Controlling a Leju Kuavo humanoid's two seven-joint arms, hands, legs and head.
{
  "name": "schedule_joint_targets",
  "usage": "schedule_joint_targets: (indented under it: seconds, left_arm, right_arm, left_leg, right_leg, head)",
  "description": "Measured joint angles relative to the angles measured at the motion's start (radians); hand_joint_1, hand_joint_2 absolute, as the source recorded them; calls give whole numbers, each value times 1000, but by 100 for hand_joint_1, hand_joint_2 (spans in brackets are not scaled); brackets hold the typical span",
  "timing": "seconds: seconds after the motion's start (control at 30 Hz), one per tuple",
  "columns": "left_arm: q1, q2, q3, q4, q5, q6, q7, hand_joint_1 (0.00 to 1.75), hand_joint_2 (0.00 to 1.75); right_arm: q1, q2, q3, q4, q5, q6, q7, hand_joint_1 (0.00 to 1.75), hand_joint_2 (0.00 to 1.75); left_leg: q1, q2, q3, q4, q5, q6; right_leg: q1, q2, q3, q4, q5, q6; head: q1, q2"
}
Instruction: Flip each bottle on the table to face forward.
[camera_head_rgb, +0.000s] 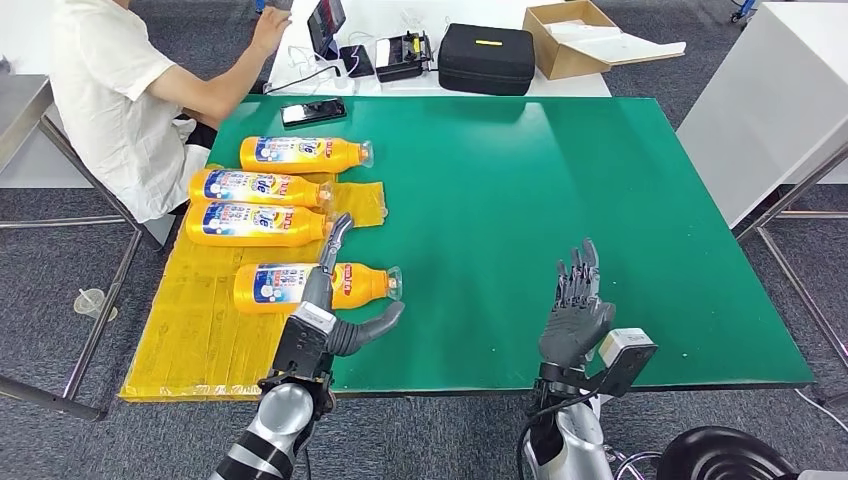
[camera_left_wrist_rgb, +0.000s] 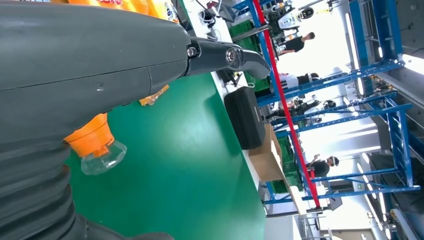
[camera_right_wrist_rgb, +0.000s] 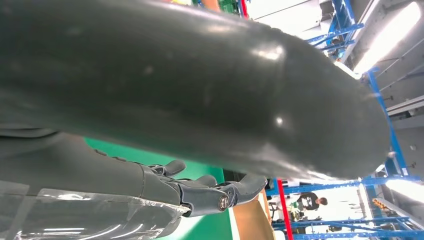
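Left hand (camera_head_rgb: 335, 300) spread, holding nothing, over the nearest orange bottle (camera_head_rgb: 285, 286) lying at 9 o'clock on the yellow mat, right hand (camera_head_rgb: 575, 305) slack at 5; bottle looks rigid, smooth, likely slippery and heavy, so grasp mid-label.

1. You see four bottles (camera_head_rgb: 300, 218) of glossy orange plastic with shiny printed labels and clear caps.
2. They lie on a yellow mat (camera_head_rgb: 195, 325) with a dull, ridged surface.
3. The table (camera_head_rgb: 560, 180) has a smooth, matt green top.
4. The left hand (camera_head_rgb: 335, 300) is smooth grey plastic; its arm (camera_head_rgb: 275, 425) is brushed silver metal.
5. A cardboard box (camera_head_rgb: 570, 35) looks matt brown.
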Motion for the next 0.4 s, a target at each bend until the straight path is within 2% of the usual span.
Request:
schedule_joint_targets:
  seconds: [0.07, 0.2, 0.3, 0.33, 0.37, 0.4]
  left_arm:
    - [2, -3, 2, -2, 32, -3, -1, 0, 175]
    - [24, -18, 12, -11, 218, 7, -5, 0, 175]
    - [33, -24, 7, -12, 320, 46, -14, 0, 44]
    - [34, -25, 2, -12, 339, 59, -16, 0, 44]
    - [34, -26, -3, -12, 352, 71, -16, 0, 87]
    - [34, -26, -5, -12, 358, 76, -16, 0, 116]
  right_arm:
    - [2, 1, 0, -5, 8, -16, 0, 0, 0]
    - [32, 11, 28, -61, 34, -116, 0, 0, 0]
    - [58, 9, 98, -119, 54, -172, 0, 0, 0]
    - [62, 4, 127, -125, 62, -186, 2, 0, 0]
    - [64, -2, 153, -125, 68, -200, 10, 0, 0]
    - [65, -5, 166, -124, 70, -205, 13, 0, 0]
  left_leg:
    - [0, 0, 0, 0, 0, 0]
    - [0, 0, 0, 0, 0, 0]
    - [0, 0, 0, 0, 0, 0]
    - [0, 0, 0, 0, -1, 0]
    - [0, 0, 0, 0, -1, 0]
    - [0, 0, 0, 0, -1, -1]
  right_leg:
    - [0, 0, 0, 0, 0, 0]
    - [0, 0, 0, 0, 0, 0]
    - [0, 0, -1, 0, 0, 0]
    - [0, 0, -1, 0, -1, 0]
    - [0, 0, -1, 0, -1, 0]
    - [0, 0, -1, 0, -1, 0]
  head:
    - [0, 0]
    - [0, 0]
    - [0, 0]
    - [0, 0]
    - [0, 0]
    - [0, 0]
